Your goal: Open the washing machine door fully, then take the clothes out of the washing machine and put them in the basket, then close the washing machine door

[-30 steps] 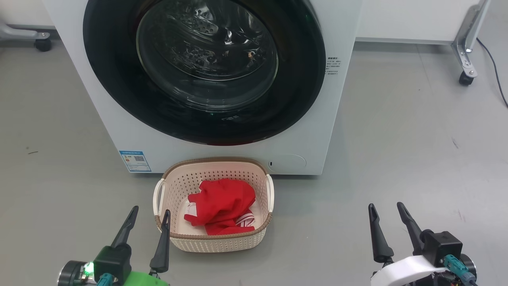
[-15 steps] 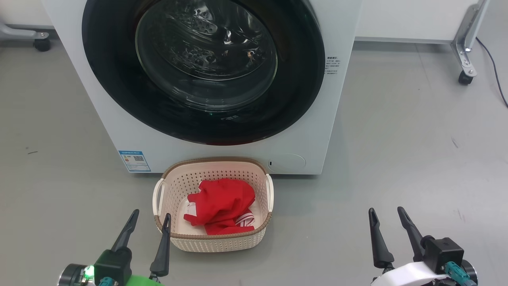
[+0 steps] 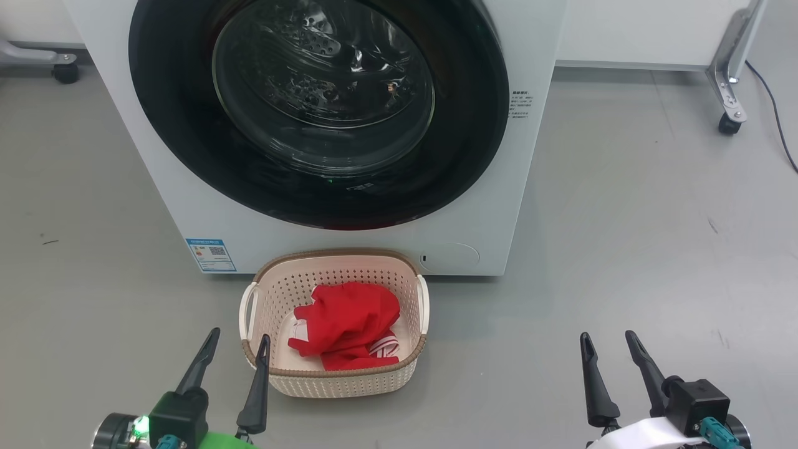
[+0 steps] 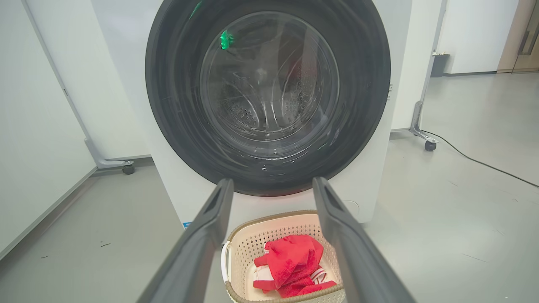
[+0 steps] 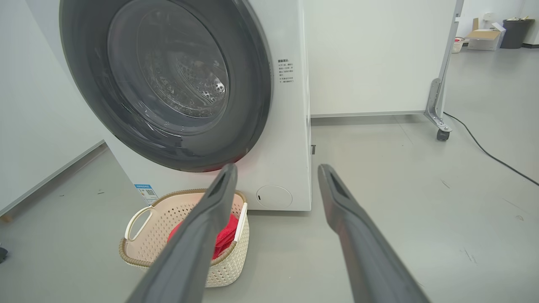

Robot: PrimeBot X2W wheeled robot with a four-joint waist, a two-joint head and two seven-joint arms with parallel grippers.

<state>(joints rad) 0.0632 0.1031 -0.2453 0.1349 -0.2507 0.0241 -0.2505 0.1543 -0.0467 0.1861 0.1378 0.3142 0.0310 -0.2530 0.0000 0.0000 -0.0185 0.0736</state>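
Observe the washing machine (image 3: pixel 499 206): its door (image 3: pixel 321 106) sits shut against the front. The basket (image 3: pixel 343 383) stands on the floor just before it and holds the clothes (image 3: pixel 349 321). Your left gripper (image 3: pixel 240 334), near the basket's left corner, and your right gripper (image 3: pixel 606 334), well apart from it, are both released and empty.

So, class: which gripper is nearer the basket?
Left. The left gripper hovers at the basket's front left corner; the right gripper is far off to its right.
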